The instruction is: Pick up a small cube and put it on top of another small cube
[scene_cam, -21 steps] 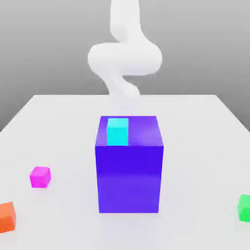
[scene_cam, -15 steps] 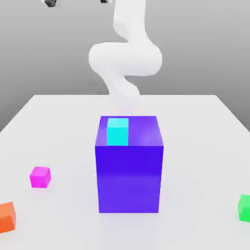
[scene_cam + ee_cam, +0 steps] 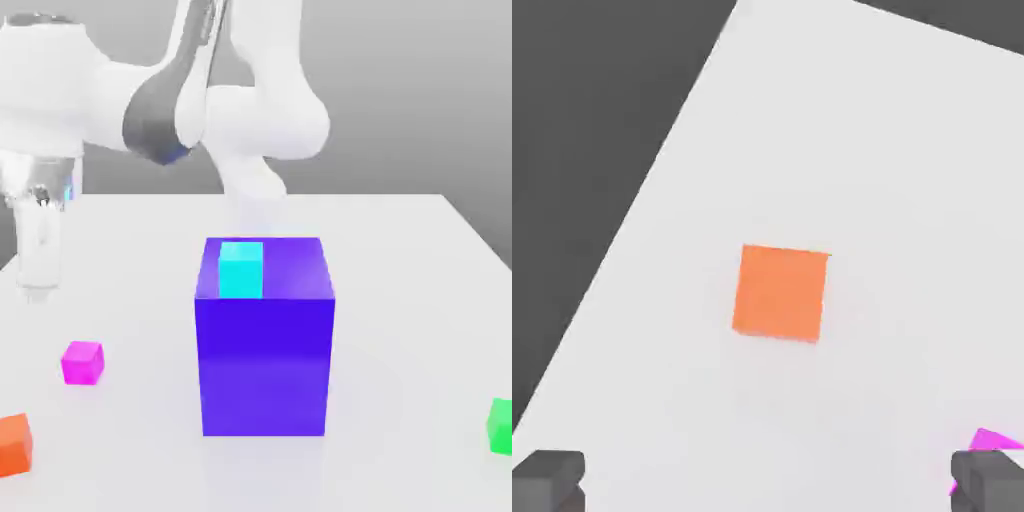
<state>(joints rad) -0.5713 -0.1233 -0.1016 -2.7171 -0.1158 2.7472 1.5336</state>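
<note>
Exterior view, read from its left to its right: the gripper [image 3: 37, 290] hangs above the white table [image 3: 400, 260] at the left side, pointing straight down, and the white arm [image 3: 250, 110] bends over from the back of the scene to reach it. At the left front corner of the table there is one small orange cube [image 3: 14, 443], partly cut by the frame. Just beside it, a little further back, sits the small magenta cube [image 3: 82, 362]; it lies flat on the table, its faces almost square to the camera, and as a cube it has no long axis. In the middle stands one big blue-purple block [image 3: 265, 340], and one cyan cube [image 3: 241, 269] rests on its top, near the left front edge. This block stands between the magenta cube and the small green cube [image 3: 499, 425], which sits at the far right, well apart from all others. In the hand view the two fingertips [image 3: 548, 479] are spread wide with nothing between them; the orange cube [image 3: 779, 292] lies under the hand, and a corner of the magenta cube [image 3: 990, 442] shows next to one fingertip.
</note>
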